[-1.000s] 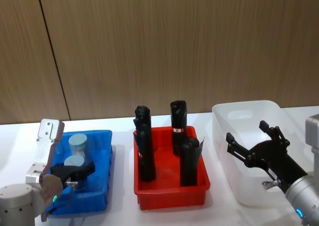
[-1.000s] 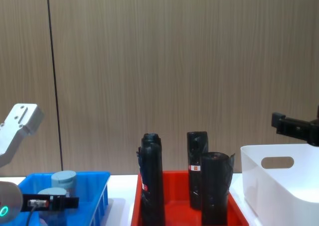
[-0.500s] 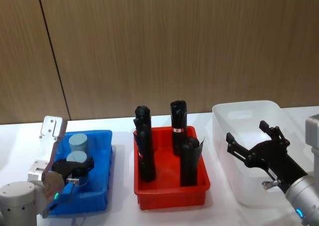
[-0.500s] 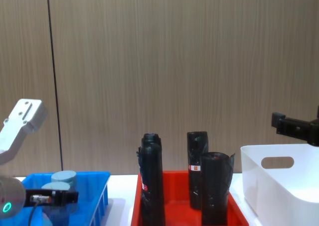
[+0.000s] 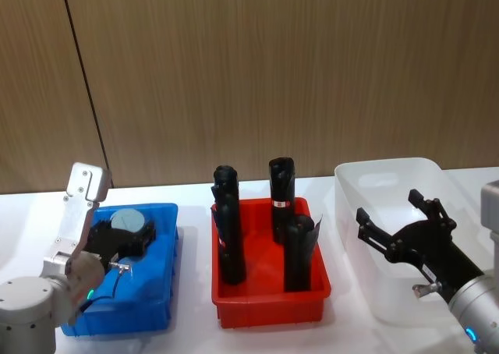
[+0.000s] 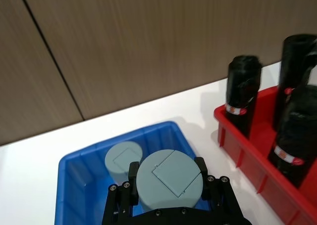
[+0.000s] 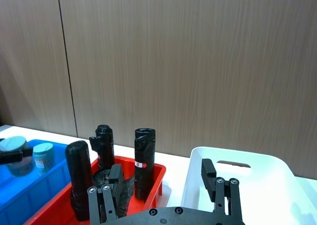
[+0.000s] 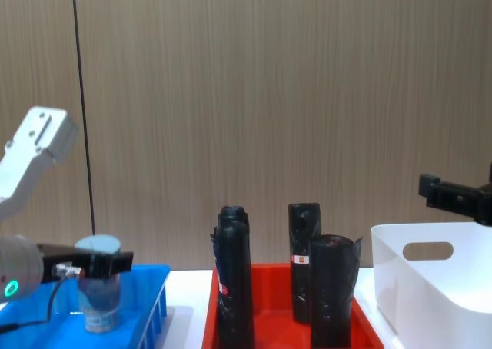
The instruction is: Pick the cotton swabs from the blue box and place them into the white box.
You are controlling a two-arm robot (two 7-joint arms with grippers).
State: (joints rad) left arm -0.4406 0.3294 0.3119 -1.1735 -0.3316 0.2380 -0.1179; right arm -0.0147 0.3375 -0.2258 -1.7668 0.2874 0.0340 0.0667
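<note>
My left gripper (image 5: 127, 235) is shut on one tub of cotton swabs (image 5: 125, 218) with a pale grey-blue lid, held partly inside the blue box (image 5: 158, 301). From the left wrist the held tub (image 6: 169, 179) sits between the fingers (image 6: 133, 171), and a second tub (image 6: 123, 159) stands below in the blue box (image 6: 74, 185). From the chest the held tub (image 8: 100, 297) is still partly inside the blue box (image 8: 150, 286). My right gripper (image 5: 399, 237) is open, hovering over the white box (image 5: 366, 182), also seen as the white box (image 7: 257, 178).
A red tray (image 5: 269, 298) with four tall black wrapped rolls (image 5: 227, 229) stands between the two boxes. The rolls (image 8: 234, 276) rise well above the tray rim. A wooden wall panel runs behind the white table.
My left gripper has lifted the tub it grips partway out of the blue box. The right arm has stayed put.
</note>
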